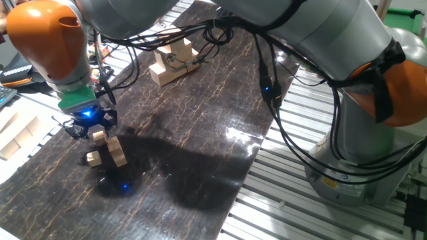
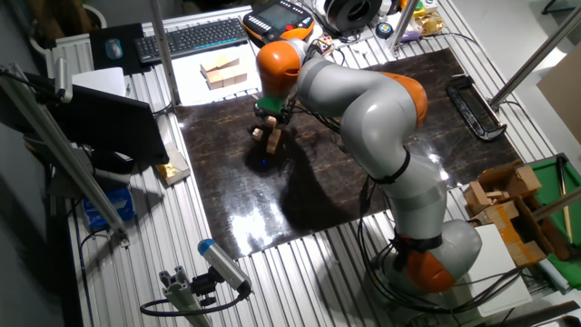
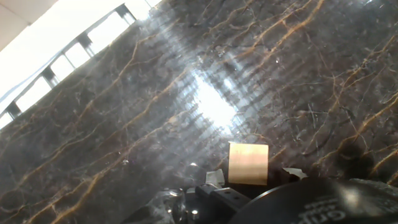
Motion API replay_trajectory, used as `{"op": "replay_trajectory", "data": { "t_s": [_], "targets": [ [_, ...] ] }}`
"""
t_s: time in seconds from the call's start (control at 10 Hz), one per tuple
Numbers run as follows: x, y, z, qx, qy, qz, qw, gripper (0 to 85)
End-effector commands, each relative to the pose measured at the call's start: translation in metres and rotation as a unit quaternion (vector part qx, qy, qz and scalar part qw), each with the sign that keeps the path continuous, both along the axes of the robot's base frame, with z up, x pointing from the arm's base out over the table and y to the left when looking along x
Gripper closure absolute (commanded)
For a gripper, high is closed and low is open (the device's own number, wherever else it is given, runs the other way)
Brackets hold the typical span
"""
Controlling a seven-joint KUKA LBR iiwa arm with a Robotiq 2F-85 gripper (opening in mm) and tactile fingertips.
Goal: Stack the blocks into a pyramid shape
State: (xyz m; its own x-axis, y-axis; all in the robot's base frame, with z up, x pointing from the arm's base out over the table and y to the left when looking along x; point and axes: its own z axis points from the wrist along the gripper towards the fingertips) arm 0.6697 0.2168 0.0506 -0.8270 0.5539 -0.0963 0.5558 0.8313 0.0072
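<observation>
Dark marbled sheet with gold veining covers the table [image 1: 200, 133]. In one fixed view the gripper [image 1: 93, 130] hangs low over it, with a pale wooden block [image 1: 99, 137] at its fingertips; just below stand two more blocks [image 1: 107, 155], one upright and tilted, one squat beside it. Whether the jaws clamp the top block or have let go, I cannot tell. This looks like an upper placement on a small stack. Well beyond the gripper sits a larger cluster of tan wooden pieces [image 1: 172, 61].

In the other fixed view the gripper [image 2: 270, 123] sits directly above the blocks [image 2: 269, 136], small against the arm.

In the hand view one square, smooth-faced block [image 3: 248, 163] sits between the fingertips, above the glossy surface. Next calls for a straight, gentle lift, since the tilted support may topple.
</observation>
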Motion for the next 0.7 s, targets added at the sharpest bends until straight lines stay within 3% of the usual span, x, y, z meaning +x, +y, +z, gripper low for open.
{"op": "replay_trajectory", "data": {
  "t_s": [0.0,0.2,0.6],
  "targets": [
    [0.0000,0.0000,0.0002,0.001,-0.006,0.000,1.000,34.3],
    [0.0000,0.0000,0.0002,-0.001,-0.021,0.002,1.000,34.3],
    [0.0071,-0.0054,-0.0006,-0.004,-0.024,0.009,1.000,34.3]
  ]
}}
